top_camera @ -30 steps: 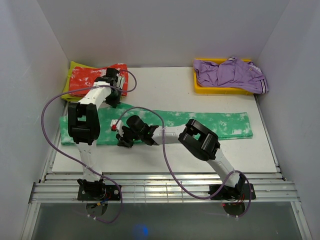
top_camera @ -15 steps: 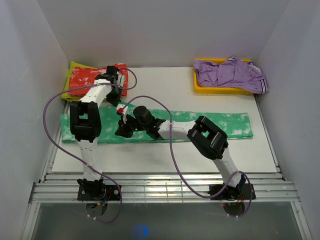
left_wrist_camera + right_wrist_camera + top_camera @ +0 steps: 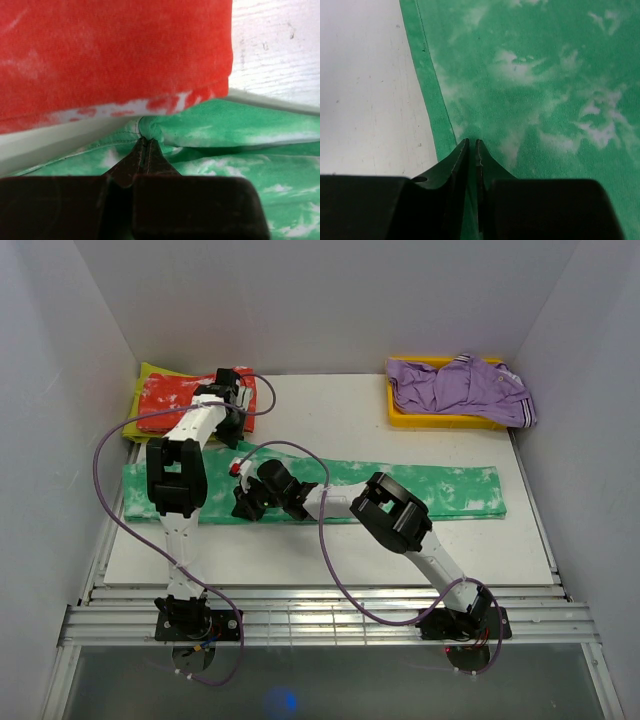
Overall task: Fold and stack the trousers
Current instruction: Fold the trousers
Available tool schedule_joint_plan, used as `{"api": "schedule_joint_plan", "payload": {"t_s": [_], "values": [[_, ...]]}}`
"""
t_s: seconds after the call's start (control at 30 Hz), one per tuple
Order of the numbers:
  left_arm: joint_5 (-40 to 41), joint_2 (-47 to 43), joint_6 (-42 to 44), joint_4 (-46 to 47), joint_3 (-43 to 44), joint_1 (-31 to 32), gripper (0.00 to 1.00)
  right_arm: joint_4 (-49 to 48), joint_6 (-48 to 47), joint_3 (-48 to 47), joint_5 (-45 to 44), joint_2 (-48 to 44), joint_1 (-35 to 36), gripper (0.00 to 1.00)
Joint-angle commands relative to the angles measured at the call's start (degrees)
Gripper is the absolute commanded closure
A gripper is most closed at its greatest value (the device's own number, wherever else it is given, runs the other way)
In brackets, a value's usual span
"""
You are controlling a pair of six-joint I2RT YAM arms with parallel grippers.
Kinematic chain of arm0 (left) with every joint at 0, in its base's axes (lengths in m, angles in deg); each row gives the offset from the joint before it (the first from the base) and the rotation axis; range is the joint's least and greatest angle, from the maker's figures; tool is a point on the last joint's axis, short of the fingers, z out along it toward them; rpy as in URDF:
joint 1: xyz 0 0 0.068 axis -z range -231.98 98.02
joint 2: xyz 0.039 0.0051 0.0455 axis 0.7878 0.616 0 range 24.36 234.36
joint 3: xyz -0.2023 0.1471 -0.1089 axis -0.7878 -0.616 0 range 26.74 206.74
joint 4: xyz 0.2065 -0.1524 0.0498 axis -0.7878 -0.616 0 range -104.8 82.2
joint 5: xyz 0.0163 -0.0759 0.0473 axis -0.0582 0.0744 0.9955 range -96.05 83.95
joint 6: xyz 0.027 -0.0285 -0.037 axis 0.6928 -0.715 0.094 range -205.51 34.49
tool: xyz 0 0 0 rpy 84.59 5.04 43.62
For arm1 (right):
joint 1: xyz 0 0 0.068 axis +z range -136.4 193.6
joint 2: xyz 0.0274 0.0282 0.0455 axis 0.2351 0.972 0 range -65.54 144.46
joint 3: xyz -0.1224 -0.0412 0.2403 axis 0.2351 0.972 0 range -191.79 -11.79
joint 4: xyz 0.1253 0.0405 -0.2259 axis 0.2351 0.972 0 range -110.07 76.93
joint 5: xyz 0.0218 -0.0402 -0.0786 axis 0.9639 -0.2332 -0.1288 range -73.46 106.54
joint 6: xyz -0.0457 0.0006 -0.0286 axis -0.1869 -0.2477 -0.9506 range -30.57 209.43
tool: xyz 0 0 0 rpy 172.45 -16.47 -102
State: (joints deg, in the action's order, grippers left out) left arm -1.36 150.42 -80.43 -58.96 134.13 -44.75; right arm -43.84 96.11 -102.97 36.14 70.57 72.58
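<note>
The green tie-dye trousers [image 3: 440, 490] lie in a long strip across the white board, left to right. My left gripper [image 3: 232, 435] is at the strip's far edge on the left, just below the red garment. In the left wrist view it [image 3: 145, 137] is shut on a small pinch of the trousers [image 3: 240, 130]. My right gripper [image 3: 243, 505] is at the near edge of the left part. In the right wrist view it [image 3: 471, 142] is closed on the thin cloth of the trousers [image 3: 545, 75] close to their hem.
A folded red-and-white garment [image 3: 175, 400] lies on a yellow-green cloth [image 3: 145, 380] at the back left; the garment fills the top of the left wrist view [image 3: 115, 50]. A purple garment [image 3: 460, 385] lies in a yellow tray [image 3: 440, 421] at the back right. White walls enclose the board.
My right gripper moved away from me over the trousers' left part, then came back a little. My left gripper shifted slightly toward the red garment with the cloth in it.
</note>
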Motion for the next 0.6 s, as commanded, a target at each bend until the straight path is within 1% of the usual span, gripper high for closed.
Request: {"api": "schedule_joint_plan", "payload": {"t_s": [0.0,0.2,0.4,0.57], "values": [[0.2,0.8,0.5,1.2,5.2,-0.6,1.00,7.1,-0.3,0.7,-0.4,1.2,0.4,0.84],[2.0,2.8,2.8,3.2,8.4,-0.9,1.00,8.8,1.4,2.9,3.1,1.4,1.0,0.86],[2.5,2.3,6.0,8.7,8.9,-1.2,1.00,8.8,3.0,6.0,5.5,0.6,1.7,0.90],[-0.1,0.9,7.7,12.7,7.0,-1.5,1.00,8.3,3.4,7.3,7.5,-0.1,2.1,0.92]]}}
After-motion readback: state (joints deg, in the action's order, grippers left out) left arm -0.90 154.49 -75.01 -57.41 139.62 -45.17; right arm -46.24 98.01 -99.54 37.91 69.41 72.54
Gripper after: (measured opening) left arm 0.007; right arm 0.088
